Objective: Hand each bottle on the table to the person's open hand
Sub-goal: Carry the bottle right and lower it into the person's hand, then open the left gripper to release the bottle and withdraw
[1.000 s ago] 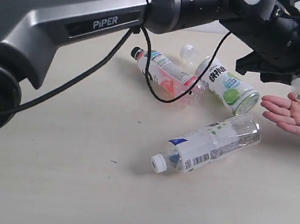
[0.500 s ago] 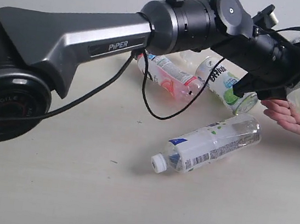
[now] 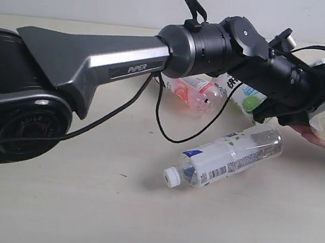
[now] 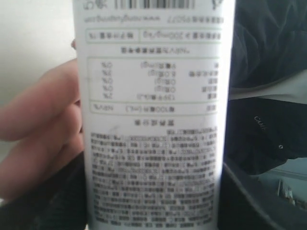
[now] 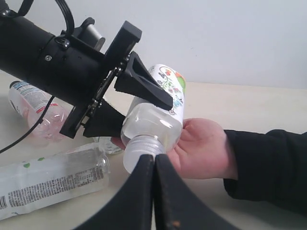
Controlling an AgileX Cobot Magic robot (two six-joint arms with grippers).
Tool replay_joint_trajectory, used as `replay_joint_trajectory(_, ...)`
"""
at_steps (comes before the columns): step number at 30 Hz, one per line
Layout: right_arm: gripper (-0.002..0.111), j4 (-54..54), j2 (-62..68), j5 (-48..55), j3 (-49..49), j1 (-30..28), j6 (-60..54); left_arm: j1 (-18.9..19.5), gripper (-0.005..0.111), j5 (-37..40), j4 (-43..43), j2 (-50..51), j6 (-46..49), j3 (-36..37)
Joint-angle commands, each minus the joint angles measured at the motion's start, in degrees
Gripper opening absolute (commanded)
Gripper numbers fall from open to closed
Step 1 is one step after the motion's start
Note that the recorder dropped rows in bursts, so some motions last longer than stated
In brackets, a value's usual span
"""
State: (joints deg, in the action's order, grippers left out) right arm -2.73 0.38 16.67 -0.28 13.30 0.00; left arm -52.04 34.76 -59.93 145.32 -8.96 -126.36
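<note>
Grips the floral bottle (image 5: 158,127) in the left pincer (image 5: 144,117), clamped across its clear body, and rests it on the person's open hand (image 5: 201,148) at the right. Holds the right pincer (image 5: 154,165) pressed closed, empty, beside that hand. Shows three bottles lying on the bench (image 3: 79,206): blue-labelled bottle (image 3: 229,157) nearest, pink bottle (image 3: 191,92) and lime bottle (image 3: 249,100) farther back.
</note>
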Motion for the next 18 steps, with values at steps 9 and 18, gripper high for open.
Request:
replay_joint_trajectory(9,0.000,-0.12,-0.38,-0.46,0.28,0.23,0.00,-0.16,0.000,0.80,-0.67,0.16,1.22,-0.37)
replay_joint_trajectory(18,0.000,-0.12,-0.38,-0.46,0.28,0.23,0.00,-0.61,0.000,0.79,-0.19,0.16,1.63,-0.37)
